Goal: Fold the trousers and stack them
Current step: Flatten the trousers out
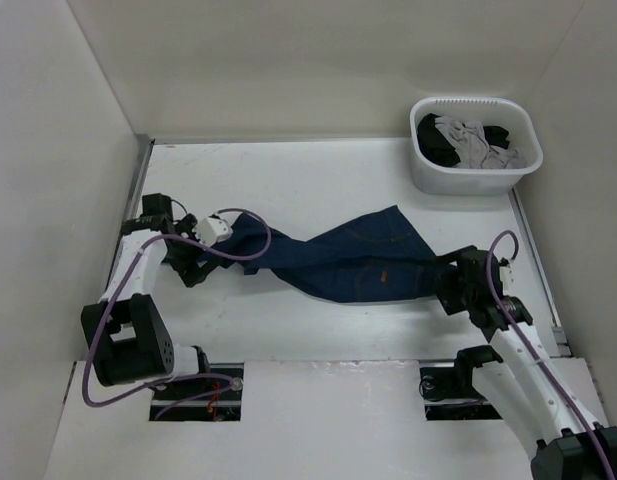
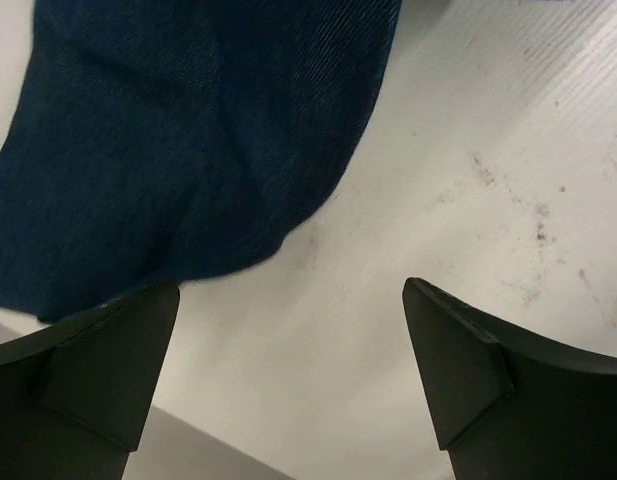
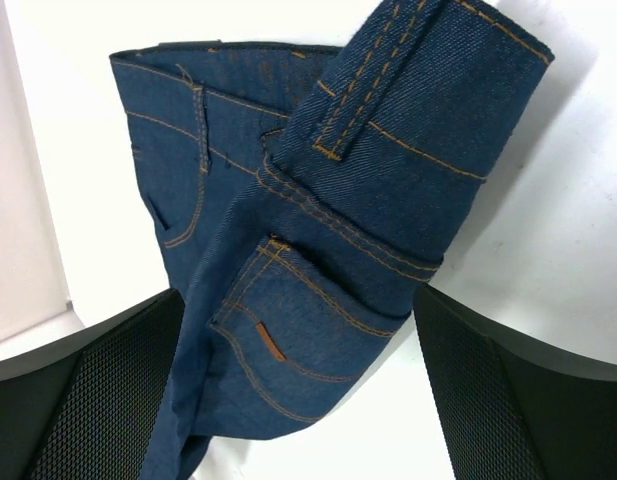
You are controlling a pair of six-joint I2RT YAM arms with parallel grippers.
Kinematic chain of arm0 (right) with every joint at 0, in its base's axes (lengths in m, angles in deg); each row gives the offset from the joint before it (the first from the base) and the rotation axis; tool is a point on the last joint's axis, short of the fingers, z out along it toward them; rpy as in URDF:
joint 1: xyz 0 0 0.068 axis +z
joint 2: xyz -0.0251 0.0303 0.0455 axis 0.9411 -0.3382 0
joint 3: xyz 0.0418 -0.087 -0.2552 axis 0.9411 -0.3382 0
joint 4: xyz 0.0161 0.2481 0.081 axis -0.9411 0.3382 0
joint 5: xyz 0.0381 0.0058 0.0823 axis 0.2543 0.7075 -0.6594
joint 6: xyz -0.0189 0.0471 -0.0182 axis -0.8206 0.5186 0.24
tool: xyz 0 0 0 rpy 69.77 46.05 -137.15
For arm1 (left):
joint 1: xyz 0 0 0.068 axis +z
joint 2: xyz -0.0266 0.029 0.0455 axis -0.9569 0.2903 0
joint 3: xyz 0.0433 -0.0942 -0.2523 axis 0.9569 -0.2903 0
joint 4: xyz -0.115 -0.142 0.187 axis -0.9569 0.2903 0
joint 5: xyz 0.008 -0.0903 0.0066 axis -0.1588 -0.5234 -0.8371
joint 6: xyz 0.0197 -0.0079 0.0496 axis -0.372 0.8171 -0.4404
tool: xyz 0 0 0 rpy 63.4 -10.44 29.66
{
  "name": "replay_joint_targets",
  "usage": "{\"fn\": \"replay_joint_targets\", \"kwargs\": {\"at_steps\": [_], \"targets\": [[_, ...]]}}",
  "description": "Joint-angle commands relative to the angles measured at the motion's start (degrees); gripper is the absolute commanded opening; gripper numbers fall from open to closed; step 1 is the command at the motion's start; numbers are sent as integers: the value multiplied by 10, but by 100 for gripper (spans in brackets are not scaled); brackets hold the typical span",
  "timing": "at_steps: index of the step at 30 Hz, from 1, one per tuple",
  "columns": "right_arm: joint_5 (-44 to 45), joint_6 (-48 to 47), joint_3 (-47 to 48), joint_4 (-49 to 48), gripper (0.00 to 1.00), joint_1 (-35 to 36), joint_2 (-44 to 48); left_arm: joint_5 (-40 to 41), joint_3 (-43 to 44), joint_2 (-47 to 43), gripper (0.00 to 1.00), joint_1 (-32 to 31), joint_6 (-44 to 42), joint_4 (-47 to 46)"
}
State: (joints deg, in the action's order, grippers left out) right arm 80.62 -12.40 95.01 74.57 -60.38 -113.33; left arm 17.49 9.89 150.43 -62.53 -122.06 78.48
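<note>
The dark navy jeans [image 1: 358, 262] lie loosely bunched across the middle of the table, leg end to the left and waist to the right. My left gripper [image 1: 193, 262] is open and empty over bare table, just beside the leg end [image 2: 188, 130]. My right gripper [image 1: 450, 280] is open at the waist end. The back pocket with orange-tan stitching and the small orange tag [image 3: 269, 341] lies between its wide-apart fingers [image 3: 488, 380], not clamped. The waistband [image 3: 408, 120] is folded over itself.
A white basket [image 1: 458, 180] holding grey and black garments [image 1: 468, 140] stands at the back right corner. White walls close in the table on the left, back and right. Metal rails [image 1: 140, 180] run along the side edges.
</note>
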Motion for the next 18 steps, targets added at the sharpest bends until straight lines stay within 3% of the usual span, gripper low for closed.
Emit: {"fn": "replay_joint_targets", "kwargs": {"at_steps": [1,3,4,5,8,10,14,18], "targets": [[3,-1,-9,-32,100,5,6,22,-32,37,100,-30,-17,-109],[6,2,-11,-45,100,5,0,68,-35,75,100,-43,10,-195],[10,3,-15,-54,100,5,-6,85,-32,95,95,-44,21,-232],[13,5,-18,-62,100,0,-15,98,-24,116,82,-44,29,-260],[18,34,-31,-81,100,-18,-55,140,14,169,21,-38,61,-312],[14,50,-35,-96,100,-28,-88,161,39,171,4,-33,77,-331],[20,61,-21,-106,100,-29,-150,165,112,119,0,-41,104,-339],[28,65,-23,-118,100,-51,-175,163,206,138,0,-67,114,-328]]}}
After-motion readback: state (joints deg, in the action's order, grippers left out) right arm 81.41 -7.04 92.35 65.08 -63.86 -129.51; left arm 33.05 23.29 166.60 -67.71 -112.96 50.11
